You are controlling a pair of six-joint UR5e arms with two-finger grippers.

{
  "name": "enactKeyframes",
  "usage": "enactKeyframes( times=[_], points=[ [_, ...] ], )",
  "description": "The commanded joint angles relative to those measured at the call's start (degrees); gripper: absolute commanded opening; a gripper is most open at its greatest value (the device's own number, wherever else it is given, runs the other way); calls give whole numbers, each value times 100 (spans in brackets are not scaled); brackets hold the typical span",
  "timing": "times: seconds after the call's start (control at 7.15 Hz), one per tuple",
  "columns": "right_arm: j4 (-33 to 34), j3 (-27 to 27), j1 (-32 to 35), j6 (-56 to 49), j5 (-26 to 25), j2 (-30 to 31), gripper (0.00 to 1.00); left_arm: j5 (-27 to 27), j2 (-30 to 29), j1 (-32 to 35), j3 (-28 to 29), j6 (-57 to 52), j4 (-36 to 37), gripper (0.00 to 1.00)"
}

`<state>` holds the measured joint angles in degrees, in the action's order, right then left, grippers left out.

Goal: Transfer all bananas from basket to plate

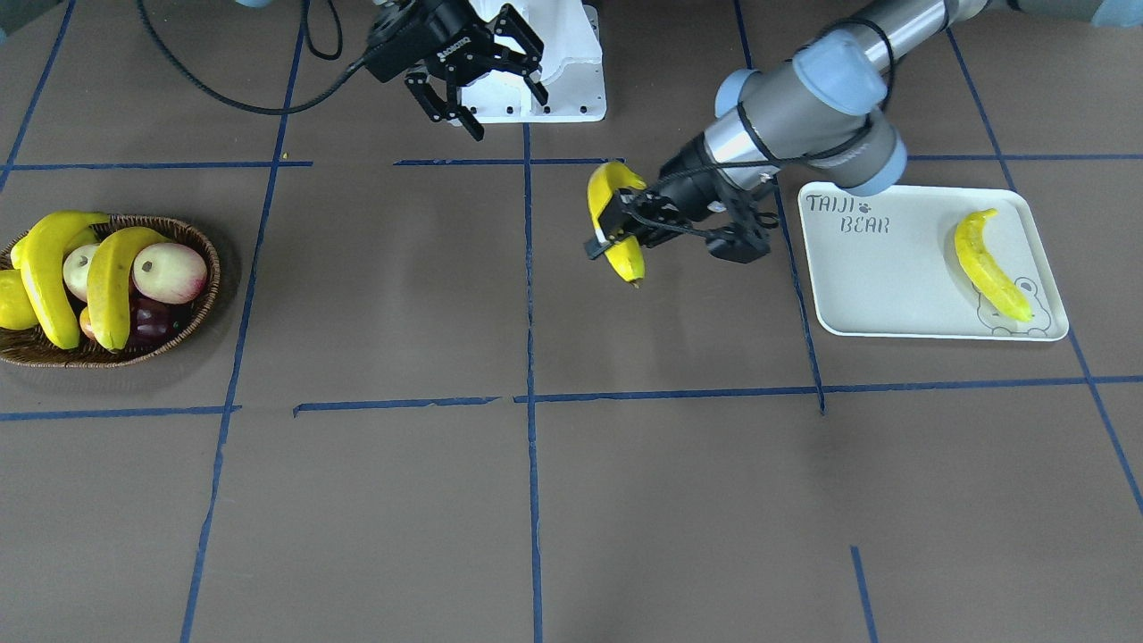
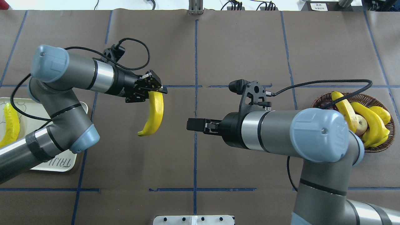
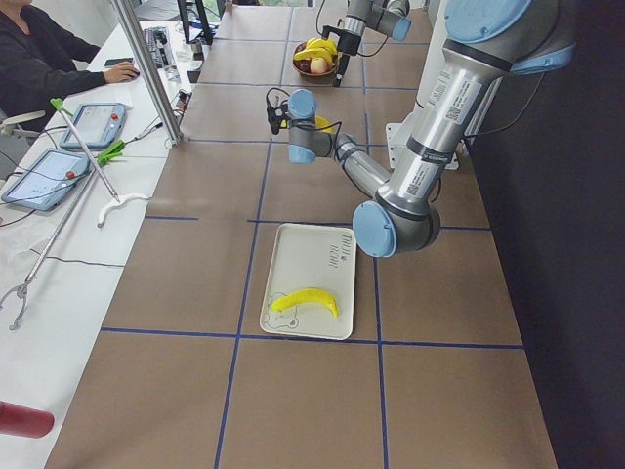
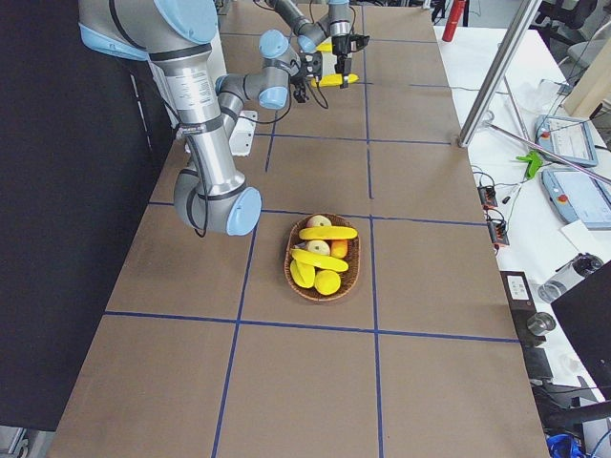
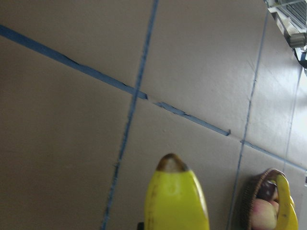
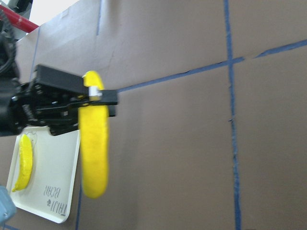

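My left gripper [image 1: 612,234] is shut on a deep yellow banana [image 1: 629,259] and holds it above the table's middle, between basket and plate; it also shows in the overhead view [image 2: 155,90] with the banana [image 2: 155,115] hanging down. My right gripper [image 1: 507,112] is open and empty, facing the held banana [image 6: 93,158]. Two more bananas [image 1: 49,277] [image 1: 112,277] lie in the brown wicker basket [image 1: 201,237]. One paler banana [image 1: 987,263] lies on the white plate [image 1: 884,286] over the bear drawing.
The basket also holds a pink-white apple [image 1: 170,272], other apples and a stubby yellow fruit [image 1: 11,304]. The white robot base [image 1: 571,80] stands at the robot's edge of the table. Blue tape lines cross the brown table cover.
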<state>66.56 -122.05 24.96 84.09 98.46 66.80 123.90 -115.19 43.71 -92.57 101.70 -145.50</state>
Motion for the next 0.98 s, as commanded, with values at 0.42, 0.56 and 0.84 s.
enactKeyframes(
  times=[0.42, 0.56, 0.84],
  points=[
    [769, -126, 2047, -1928, 2090, 1404, 100, 241, 3088, 1173, -491, -2983, 433, 0],
    [770, -135, 2143, -2071, 2107, 1588, 100, 31, 3239, 1166, -491, -3233, 574, 0],
    [770, -100, 2214, -2204, 2116, 1791, 100, -6, 3284, 1140, -430, -3235, 620, 100]
  ],
)
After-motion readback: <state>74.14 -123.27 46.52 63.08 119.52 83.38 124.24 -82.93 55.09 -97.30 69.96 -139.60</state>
